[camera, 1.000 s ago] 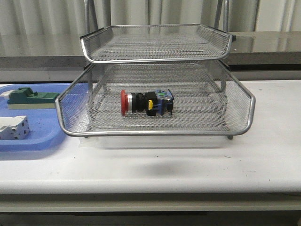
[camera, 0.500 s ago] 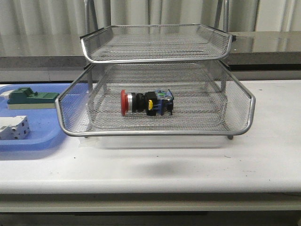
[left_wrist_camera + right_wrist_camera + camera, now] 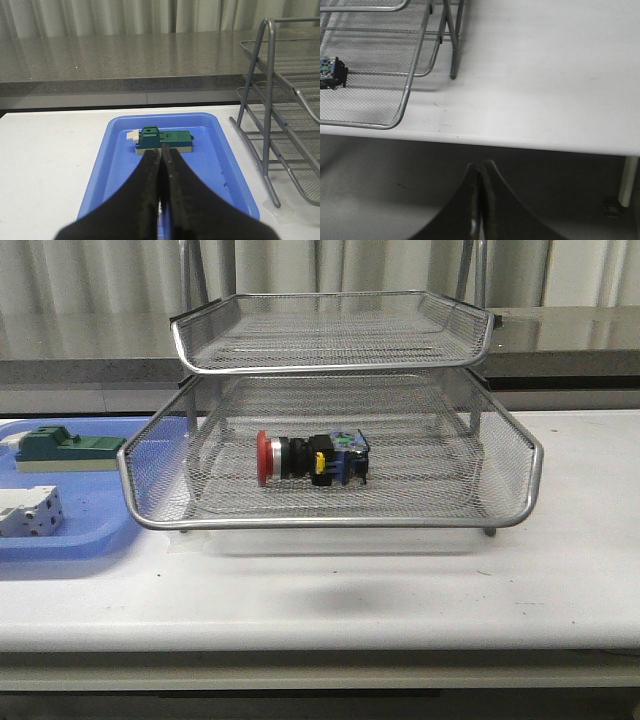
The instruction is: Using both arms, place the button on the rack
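The button (image 3: 310, 458), with red head, silver collar, black body and yellow and blue rear, lies on its side in the pulled-out middle tier of the silver wire rack (image 3: 330, 522). Its rear end shows in the right wrist view (image 3: 331, 72). No arm shows in the front view. My left gripper (image 3: 161, 150) is shut and empty, held back from the blue tray. My right gripper (image 3: 480, 166) is shut and empty, above and in front of the table's front edge, to the right of the rack (image 3: 405, 100).
A blue plastic tray (image 3: 95, 540) at the left holds a green block (image 3: 65, 448) and a white terminal block (image 3: 28, 512). The tray (image 3: 225, 165) and green block (image 3: 162, 141) show in the left wrist view, with the rack frame (image 3: 267, 115) beside them.
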Controlling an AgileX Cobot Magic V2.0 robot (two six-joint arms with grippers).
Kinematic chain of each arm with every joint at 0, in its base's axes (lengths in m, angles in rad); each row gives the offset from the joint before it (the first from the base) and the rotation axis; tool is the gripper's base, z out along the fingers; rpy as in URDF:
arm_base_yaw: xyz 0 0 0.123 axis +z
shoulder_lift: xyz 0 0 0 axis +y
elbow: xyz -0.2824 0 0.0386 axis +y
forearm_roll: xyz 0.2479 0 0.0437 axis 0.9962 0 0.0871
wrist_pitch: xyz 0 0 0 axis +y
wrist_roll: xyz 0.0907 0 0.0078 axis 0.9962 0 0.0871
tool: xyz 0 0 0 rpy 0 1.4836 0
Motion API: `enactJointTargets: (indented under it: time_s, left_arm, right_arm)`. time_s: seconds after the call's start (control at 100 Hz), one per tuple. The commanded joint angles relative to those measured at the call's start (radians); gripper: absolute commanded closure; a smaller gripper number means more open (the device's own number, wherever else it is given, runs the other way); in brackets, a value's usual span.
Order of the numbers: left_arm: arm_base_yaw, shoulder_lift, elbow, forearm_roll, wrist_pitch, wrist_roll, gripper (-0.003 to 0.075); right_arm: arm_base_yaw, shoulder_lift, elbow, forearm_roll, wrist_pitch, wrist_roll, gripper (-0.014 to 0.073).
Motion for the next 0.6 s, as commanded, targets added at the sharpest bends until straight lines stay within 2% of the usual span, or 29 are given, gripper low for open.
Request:
enactJointTargets:
  time_s: [0.0,0.16,0.59]
  left_arm:
    - [0.001,0.004,-0.03,-0.012,-0.08,-0.01,0.074]
    - [0.001,0.004,-0.03,-0.012,-0.08,-0.01,0.074]
    - [0.001,0.004,-0.03,-0.012,-0.08,-0.01,0.074]
  right_arm:
    - [-0.002,0.013,-0.03,0.047,-0.087,-0.005,0.0663]
    - [-0.002,0.084,-0.03,0.159,-0.112,-0.053,0.0663]
    - [0.003,0.42,-0.03,0.654,-0.109,-0.573,0.0663]
